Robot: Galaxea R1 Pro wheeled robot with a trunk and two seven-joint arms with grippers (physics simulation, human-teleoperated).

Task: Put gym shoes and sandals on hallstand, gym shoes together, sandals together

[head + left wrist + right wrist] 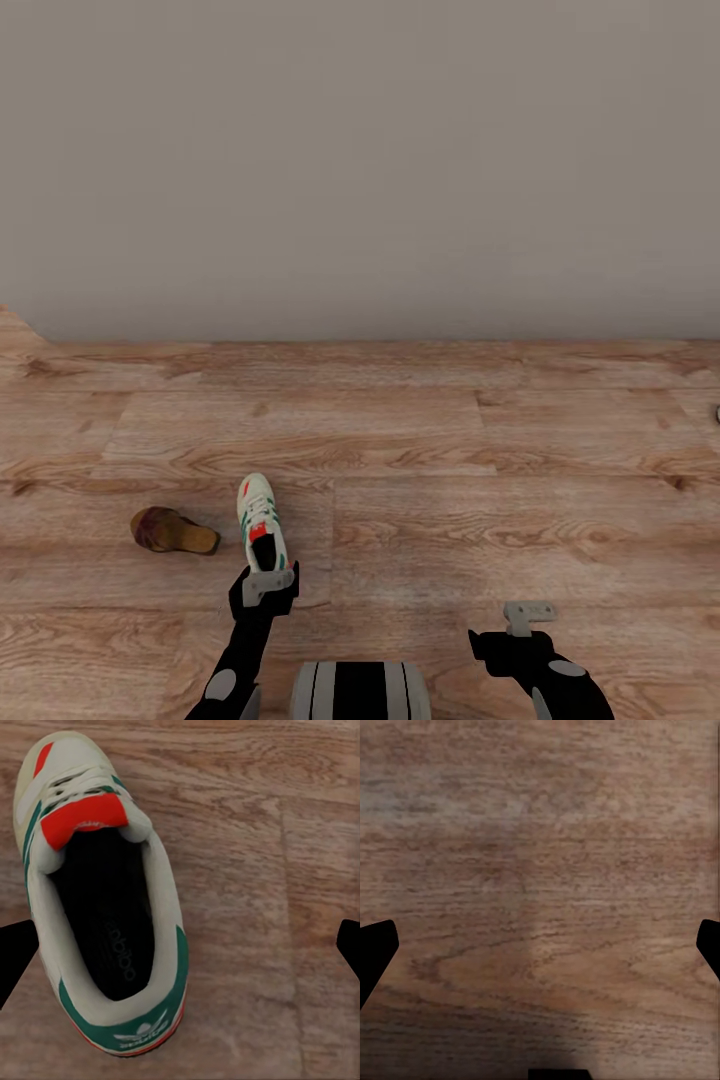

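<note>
Success at this pick called for shifting the left gripper (180, 945) sideways until its spread fingers straddled the gym shoe (262, 522), then lowering onto the heel collar. Its jaws stood wide apart, holding nothing; the shoe lay on the corridor floor (480, 470), off-centre beneath them. A brown sandal (172, 531) lay nearby. The right gripper (540, 945) hung empty, fingers apart, over bare planks.

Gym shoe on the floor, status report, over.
Left gripper open, above gym shoe. Right gripper open, over bare corridor floor. Shoe upright, ungrasped, one sandal beside it. Nothing blocking.
</note>
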